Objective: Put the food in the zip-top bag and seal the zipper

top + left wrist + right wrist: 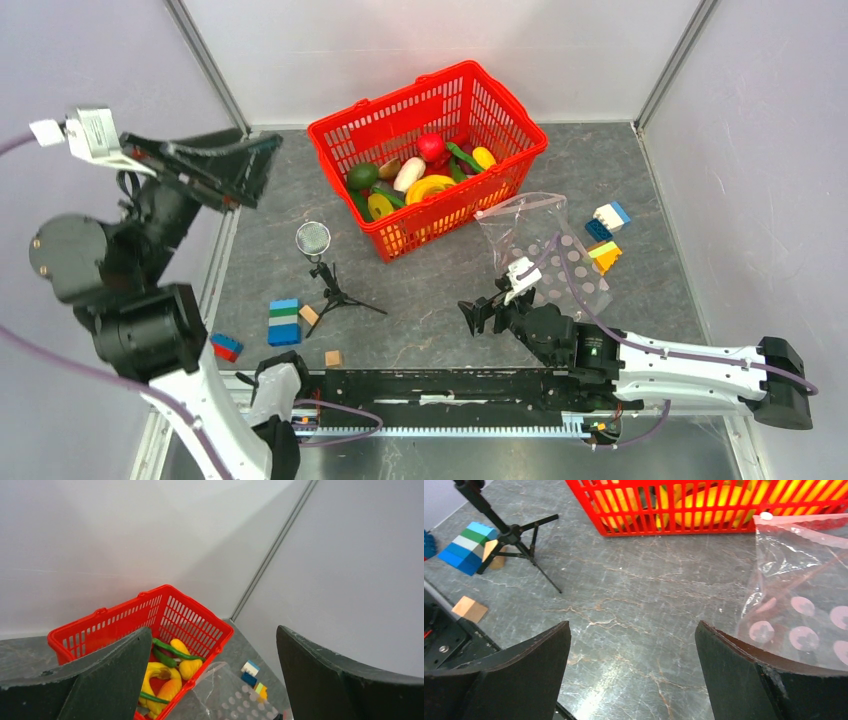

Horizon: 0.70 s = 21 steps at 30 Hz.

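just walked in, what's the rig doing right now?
Nothing is held yet. All the food sits in the red basket. The zip-top bag lies flat on the table to the basket's right, apparently empty. The right arm reaches low over the table, jaws open beside the bag's near left edge. The left arm is raised at the left, jaws open and empty. I can't tell whether the zipper is open.

We note the food [425, 175], glossy red, yellow, green and white pieces, heaped in the basket [400, 105]. The bag [545, 250], clear with pale dots, lies flat just right of it, zipper [520, 207] along its far edge
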Each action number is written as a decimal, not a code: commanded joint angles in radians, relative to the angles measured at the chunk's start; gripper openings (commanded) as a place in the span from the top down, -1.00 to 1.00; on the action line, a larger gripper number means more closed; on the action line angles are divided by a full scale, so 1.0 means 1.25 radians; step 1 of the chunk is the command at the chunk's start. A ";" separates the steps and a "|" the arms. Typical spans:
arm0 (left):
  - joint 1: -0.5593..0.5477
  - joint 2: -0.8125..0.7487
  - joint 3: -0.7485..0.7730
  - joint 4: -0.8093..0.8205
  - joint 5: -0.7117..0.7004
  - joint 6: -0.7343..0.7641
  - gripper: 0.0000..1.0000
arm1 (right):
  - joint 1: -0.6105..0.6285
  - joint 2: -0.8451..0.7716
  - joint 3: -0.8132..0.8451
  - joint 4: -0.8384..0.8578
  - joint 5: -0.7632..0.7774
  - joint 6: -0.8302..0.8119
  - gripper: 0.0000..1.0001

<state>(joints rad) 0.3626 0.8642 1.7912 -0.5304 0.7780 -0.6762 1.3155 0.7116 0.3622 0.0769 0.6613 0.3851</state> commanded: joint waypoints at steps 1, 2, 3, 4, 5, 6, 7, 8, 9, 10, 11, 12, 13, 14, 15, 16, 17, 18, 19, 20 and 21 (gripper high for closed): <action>0.042 0.025 -0.016 0.199 0.076 -0.156 -1.00 | 0.005 -0.008 0.022 -0.035 0.065 0.004 -0.96; 0.042 0.035 -0.029 0.214 0.072 -0.153 -1.00 | 0.004 -0.007 0.025 -0.036 0.067 0.004 -0.96; 0.042 0.047 -0.035 0.206 0.054 -0.127 -1.00 | 0.004 -0.005 0.028 -0.036 0.068 0.004 -0.96; 0.041 0.060 -0.039 0.196 0.041 -0.114 -1.00 | 0.004 -0.002 0.030 -0.035 0.068 0.006 -0.96; 0.041 0.082 -0.040 0.197 0.040 -0.102 -1.00 | 0.004 0.002 0.032 -0.035 0.065 0.008 -0.96; 0.040 0.108 -0.030 0.174 0.033 -0.079 -1.00 | 0.004 0.006 0.036 -0.034 0.061 0.008 -0.96; 0.040 0.143 -0.001 0.115 0.001 -0.028 -1.00 | 0.004 0.012 0.040 -0.036 0.057 0.009 -0.96; 0.037 0.176 0.021 0.076 -0.025 0.002 -1.00 | 0.004 0.016 0.044 -0.038 0.053 0.009 -0.96; 0.034 0.214 0.040 0.053 -0.047 0.020 -1.00 | 0.004 0.019 0.046 -0.038 0.048 0.010 -0.96; 0.024 0.245 0.052 0.041 -0.071 0.036 -1.00 | 0.004 0.022 0.046 -0.036 0.044 0.011 -0.96; 0.006 0.287 0.072 0.022 -0.109 0.060 -1.00 | 0.004 0.025 0.045 -0.035 0.040 0.011 -0.96; -0.020 0.335 0.103 -0.027 -0.160 0.097 -1.00 | 0.004 0.027 0.045 -0.033 0.036 0.014 -0.96; -0.052 0.380 0.153 -0.070 -0.207 0.121 -1.00 | 0.004 0.032 0.046 -0.032 0.031 0.014 -0.96; -0.086 0.438 0.214 -0.130 -0.261 0.162 -1.00 | 0.004 0.035 0.046 -0.030 0.026 0.014 -0.96; -0.136 0.489 0.272 -0.182 -0.312 0.197 -1.00 | 0.004 0.040 0.047 -0.028 0.021 0.014 -0.96; -0.179 0.549 0.343 -0.240 -0.371 0.234 -1.00 | 0.004 0.046 0.050 -0.029 0.016 0.014 -0.96; -0.223 0.597 0.391 -0.279 -0.409 0.248 -1.00 | 0.004 0.049 0.054 -0.031 0.015 0.013 -0.96; -0.246 0.623 0.424 -0.292 -0.427 0.255 -1.00 | 0.004 0.052 0.058 -0.034 0.015 0.012 -0.96; -0.255 0.637 0.433 -0.295 -0.427 0.241 -1.00 | 0.004 0.054 0.062 -0.037 0.014 0.013 -0.96; -0.263 0.636 0.431 -0.282 -0.429 0.230 -1.00 | 0.004 0.054 0.064 -0.040 0.014 0.013 -0.96; -0.276 0.628 0.422 -0.255 -0.446 0.228 -1.00 | 0.004 0.052 0.063 -0.039 0.014 0.014 -0.96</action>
<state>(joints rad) 0.0860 1.6558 2.2646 -0.7368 0.3653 -0.4774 1.3159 0.7784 0.3889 0.0204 0.6838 0.3893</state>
